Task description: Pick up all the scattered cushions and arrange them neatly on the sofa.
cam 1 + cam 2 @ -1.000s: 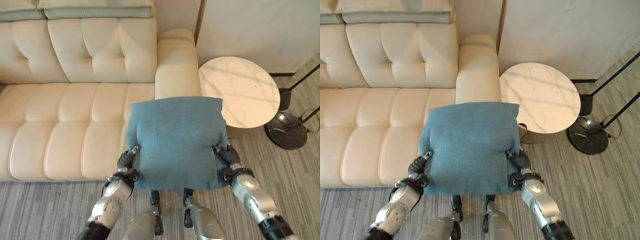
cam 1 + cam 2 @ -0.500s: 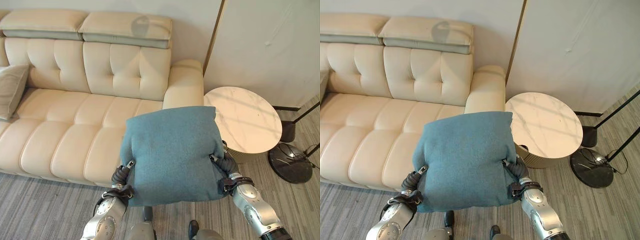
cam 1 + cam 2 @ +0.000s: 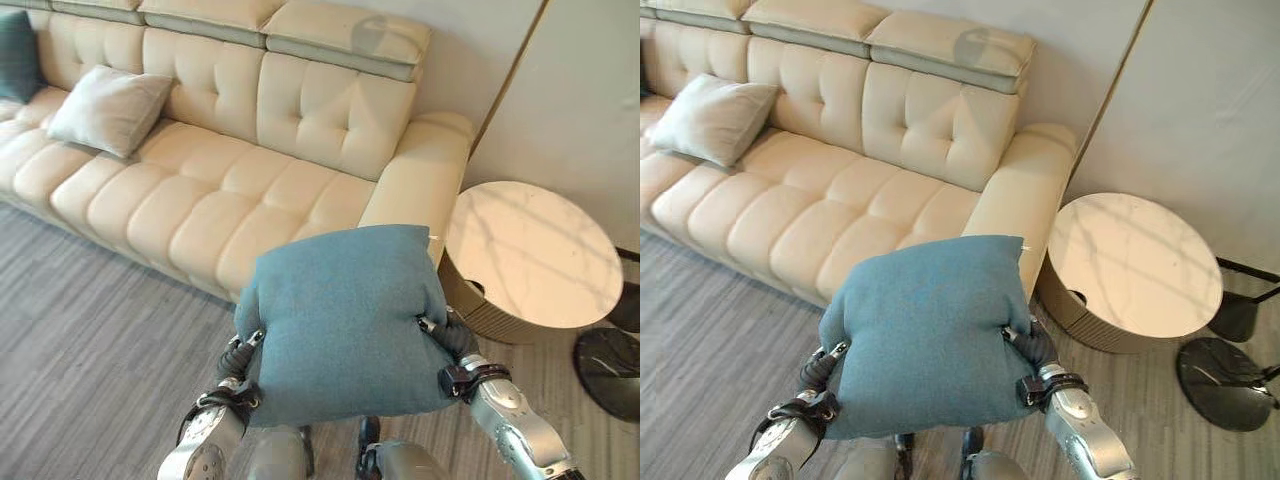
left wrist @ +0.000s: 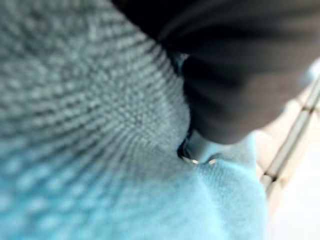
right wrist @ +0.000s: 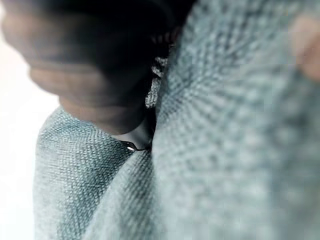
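A: Two hands on one cushion. The left hand (image 3: 243,352) pinches one flank, the right hand (image 3: 448,338) the other, and the blue cushion (image 3: 342,320) rides between them, up off the floor (image 3: 90,320) in front of the sofa (image 3: 220,190).

B: Are the fingers closed round it?

A: On its side edges, yes. On both sides they're buried in the weave, and the wrist views give fabric bulging right up against the dark covers. It looks more like a pinch than a hook.

B: So the risk?

A: Slip, I'd say. It's soft stuffing held by its pinched side edges; ease either arm and it could sag and drop short, onto the floor before the seat.

B: And further out?

A: The armrest (image 3: 420,180) sits just ahead, with the round marble-topped side table (image 3: 535,255) close beside it. The cushion could catch the armrest or land on the side table. A grey pillow (image 3: 108,108) already sits well along the seat.
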